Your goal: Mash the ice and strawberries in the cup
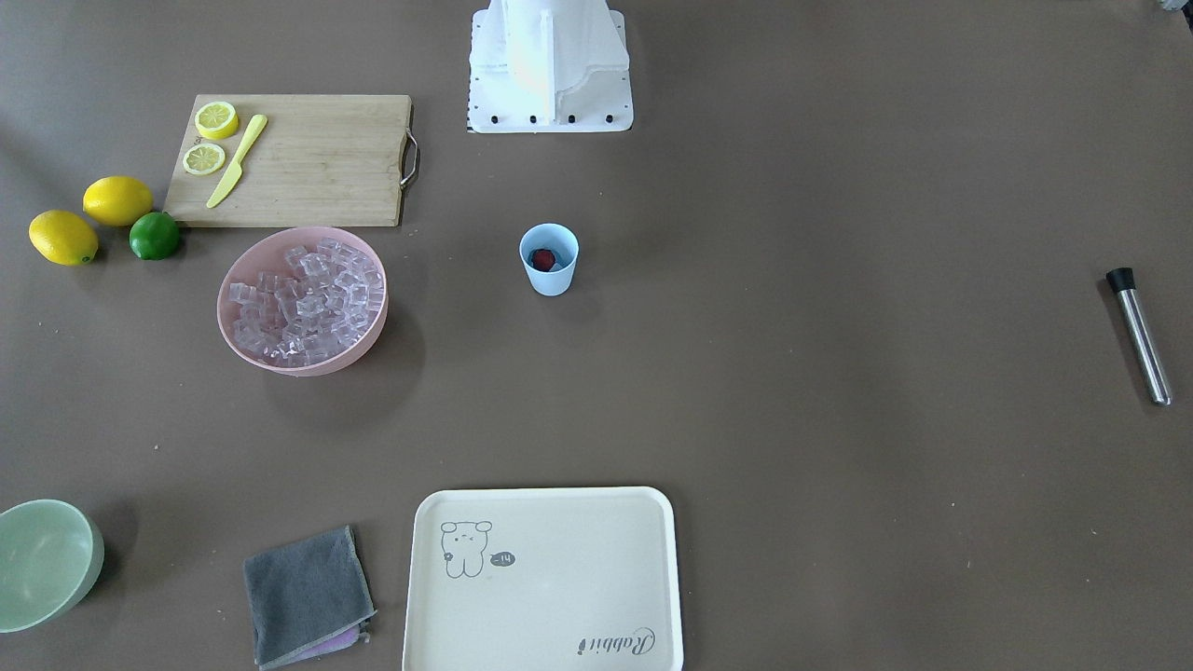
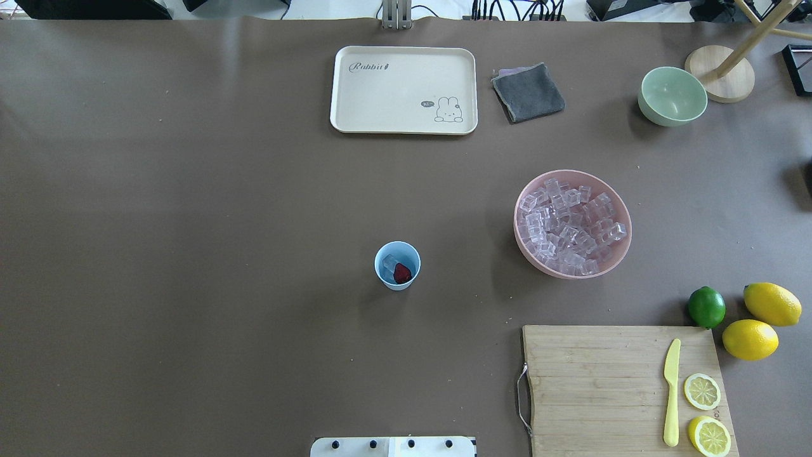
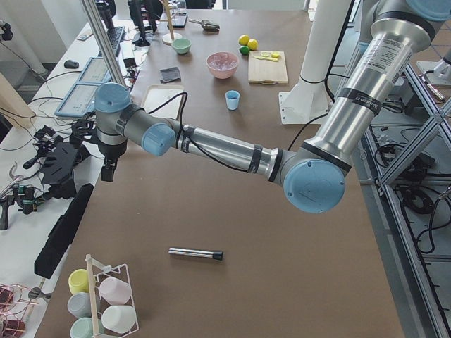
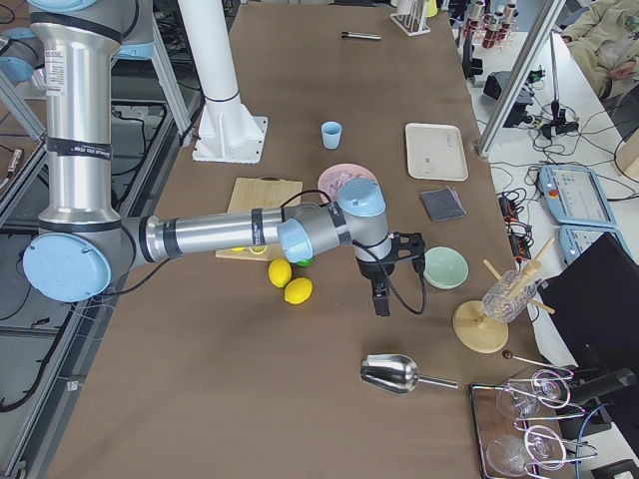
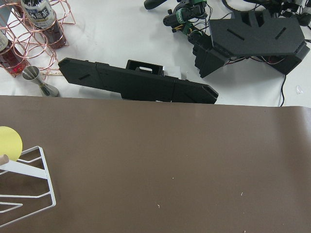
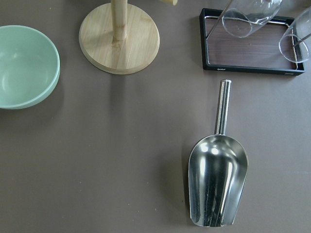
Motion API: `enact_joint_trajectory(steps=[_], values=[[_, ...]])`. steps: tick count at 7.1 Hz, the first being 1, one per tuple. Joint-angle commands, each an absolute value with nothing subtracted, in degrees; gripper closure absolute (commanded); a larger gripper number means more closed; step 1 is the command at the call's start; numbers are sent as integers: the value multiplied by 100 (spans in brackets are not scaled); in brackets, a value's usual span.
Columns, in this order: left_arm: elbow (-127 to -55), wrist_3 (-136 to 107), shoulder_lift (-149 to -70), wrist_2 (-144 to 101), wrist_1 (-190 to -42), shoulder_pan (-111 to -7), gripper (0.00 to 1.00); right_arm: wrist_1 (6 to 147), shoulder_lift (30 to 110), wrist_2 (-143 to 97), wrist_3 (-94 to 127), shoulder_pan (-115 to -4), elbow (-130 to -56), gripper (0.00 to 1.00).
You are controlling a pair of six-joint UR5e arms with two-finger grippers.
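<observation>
The light blue cup (image 2: 397,265) stands upright mid-table, also seen in the front view (image 1: 549,259). Inside it lie a dark red strawberry (image 2: 402,273) and a clear ice cube (image 2: 389,261). Many more ice cubes (image 2: 571,222) fill the pink bowl (image 2: 531,257) to its right. My left gripper (image 3: 107,174) hangs far off at the table's left end, and I cannot tell whether it is open or shut. My right gripper (image 4: 380,304) hovers at the right end beside the green bowl (image 4: 444,266), its state equally unclear. Both are far from the cup.
A metal rod with a black cap (image 1: 1139,335) lies at the left end. A steel scoop (image 6: 217,187) lies below the right wrist. A cutting board (image 2: 596,387) holds a yellow knife and lemon slices; lemons, a lime (image 2: 706,306), a tray (image 2: 355,89) and a grey cloth (image 2: 528,92) lie around.
</observation>
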State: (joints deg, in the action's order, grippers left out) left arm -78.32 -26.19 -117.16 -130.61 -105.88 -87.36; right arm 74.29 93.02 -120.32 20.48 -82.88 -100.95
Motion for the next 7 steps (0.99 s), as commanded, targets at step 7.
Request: enact_joint_trajectory(steps=[7], values=[[-7831, -2628, -11716, -13060, -10582, -8719, 2, 7435, 9264, -12041, 2057, -8288, -10134, 0]])
